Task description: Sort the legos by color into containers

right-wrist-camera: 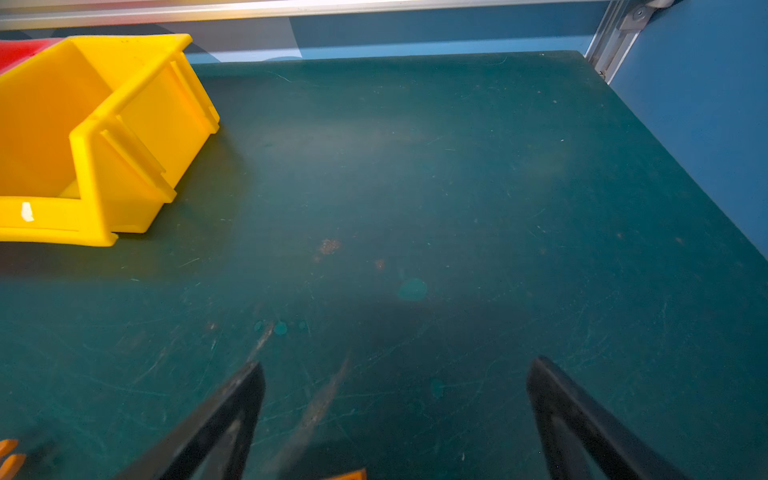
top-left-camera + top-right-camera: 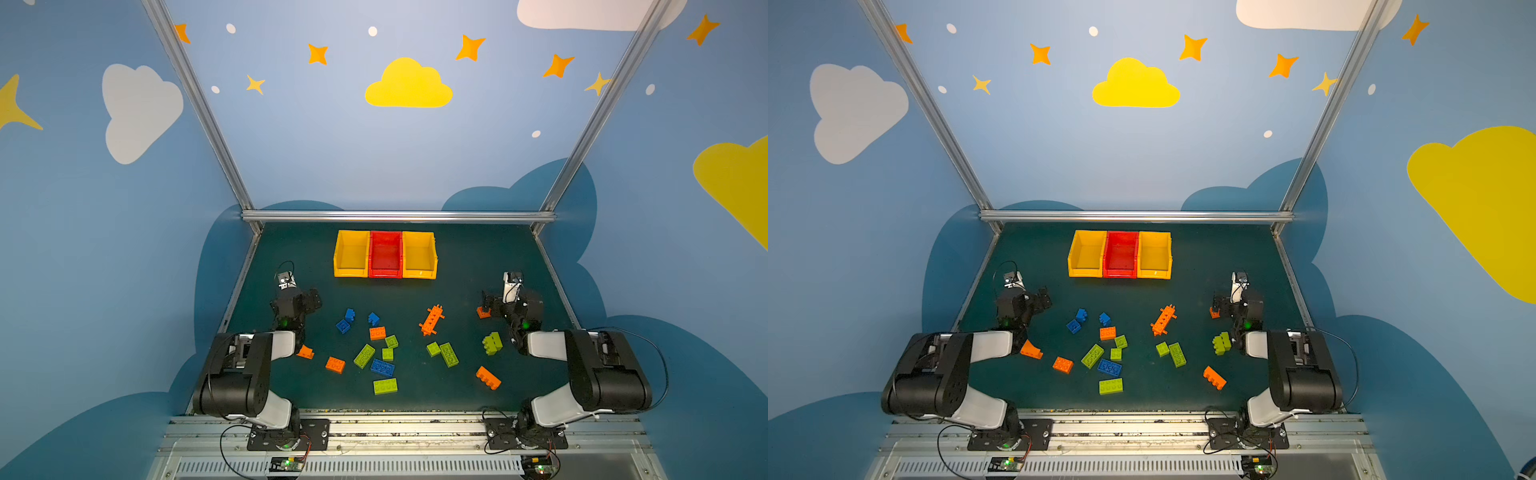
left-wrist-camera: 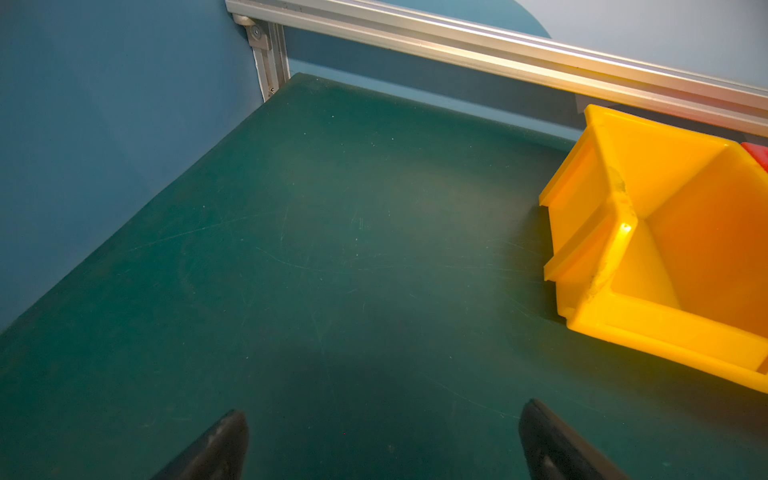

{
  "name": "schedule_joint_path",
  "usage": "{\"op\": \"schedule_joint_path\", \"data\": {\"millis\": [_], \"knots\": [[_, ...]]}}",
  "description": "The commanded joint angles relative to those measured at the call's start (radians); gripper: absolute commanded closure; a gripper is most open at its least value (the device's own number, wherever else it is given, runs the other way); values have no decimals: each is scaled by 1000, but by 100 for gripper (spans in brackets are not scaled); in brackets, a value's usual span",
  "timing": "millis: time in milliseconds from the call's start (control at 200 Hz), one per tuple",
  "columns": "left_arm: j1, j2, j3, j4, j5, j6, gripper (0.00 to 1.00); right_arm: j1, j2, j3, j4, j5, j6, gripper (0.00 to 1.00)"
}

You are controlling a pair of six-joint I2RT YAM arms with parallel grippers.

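A: How do the legos look, starting from the left?

B: They are small studded bricks, and all that I see lie on the green mat (image 2: 457, 257), nearer to the arms than to the bins. At the far left an orange wedge brick (image 2: 306, 352) lies just beside the left arm (image 2: 249, 365), which hides a part of it. Next come three blue bricks (image 2: 350, 314), near to each other. Below them is a loose cluster of two orange bricks (image 2: 377, 333), some lime green bricks (image 2: 364, 356) and a long blue brick (image 2: 382, 368).

A: And more to the right?

B: A long orange piece (image 2: 432, 320) lies tilted. Then come two green bricks (image 2: 449, 354) side by side, a green stepped block (image 2: 492, 343) and an orange brick on its side (image 2: 488, 377). A small orange brick (image 2: 483, 312) is just beside the right gripper (image 1: 398, 365); whether they touch, I cannot tell.

A: Where are the containers?

B: They stand in one row at the back, wall against wall: left yellow bin (image 2: 351, 274), red bin (image 2: 385, 274), right yellow bin (image 2: 419, 275). Behind them runs an aluminium rail (image 2: 399, 216).

A: And the grippers?

B: The left gripper (image 3: 384, 411) has its jaws spread wide over bare mat and grasps nothing. The right gripper is also spread wide, with nothing between its fingertips.
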Motion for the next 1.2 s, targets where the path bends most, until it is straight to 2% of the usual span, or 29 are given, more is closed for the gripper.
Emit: {"op": "schedule_joint_path", "data": {"millis": [0, 1196], "knots": [[-1, -3, 7, 7, -5, 9, 0, 0, -16, 7, 15, -5, -6, 4], [11, -1, 10, 3, 15, 3, 0, -1, -16, 7, 12, -7, -4, 4]]}}
